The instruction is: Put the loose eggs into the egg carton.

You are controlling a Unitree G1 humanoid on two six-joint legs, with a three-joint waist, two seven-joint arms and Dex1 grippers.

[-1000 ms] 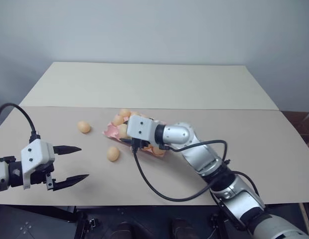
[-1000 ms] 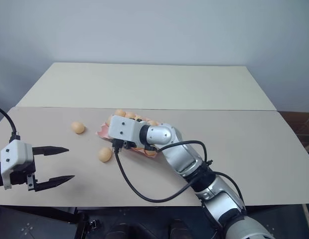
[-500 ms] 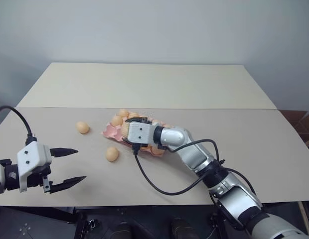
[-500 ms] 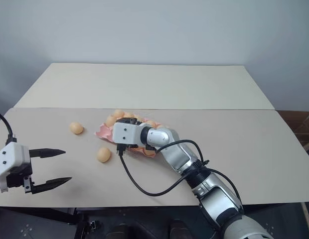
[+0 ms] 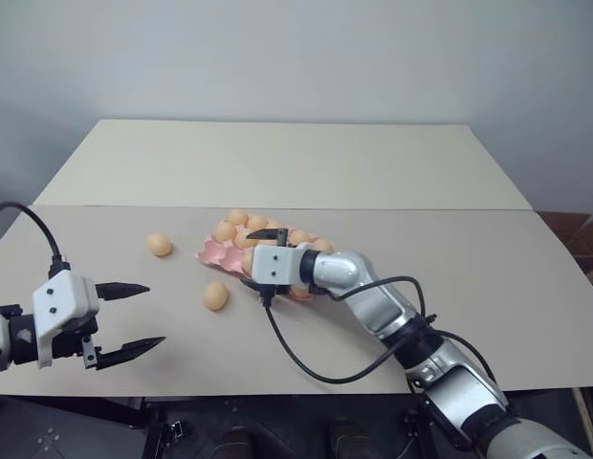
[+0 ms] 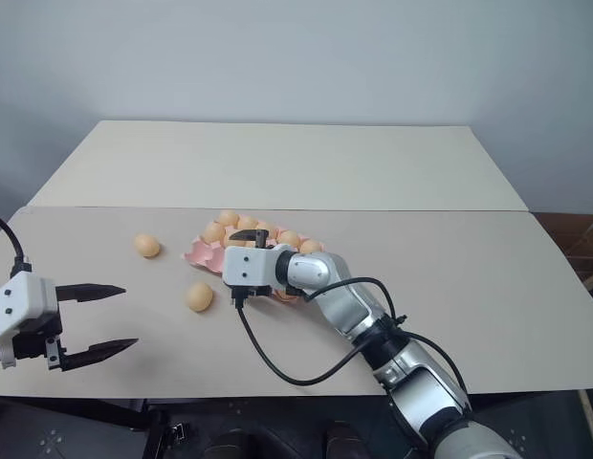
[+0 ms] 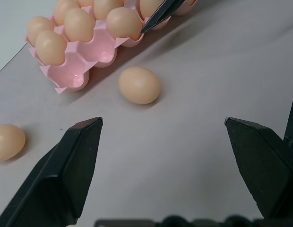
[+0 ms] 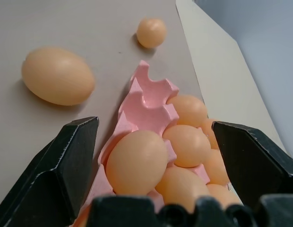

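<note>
The pink egg carton (image 5: 212, 251) lies mid-table with several orange-tan eggs in its cups. Two loose eggs rest on the table: one (image 5: 215, 295) just in front of the carton's left end, one (image 5: 160, 245) farther left. My right gripper (image 5: 250, 256) is open over the carton's near-left part. In the right wrist view its fingers (image 8: 66, 161) stand wide on either side of an egg (image 8: 137, 161) that sits in a cup, without touching it. My left gripper (image 5: 155, 314) hovers open and empty at the near left, pointing towards the nearer loose egg (image 7: 139, 84).
The table is two joined boards, a grey-beige near one (image 5: 488, 287) and a paler far one (image 5: 296, 163). A black cable (image 5: 287, 354) loops from my right wrist over the near table. The front edge runs close below my left gripper.
My right gripper has opened and let its egg go into a carton cup, sinking slightly. The left arm has stayed still.
</note>
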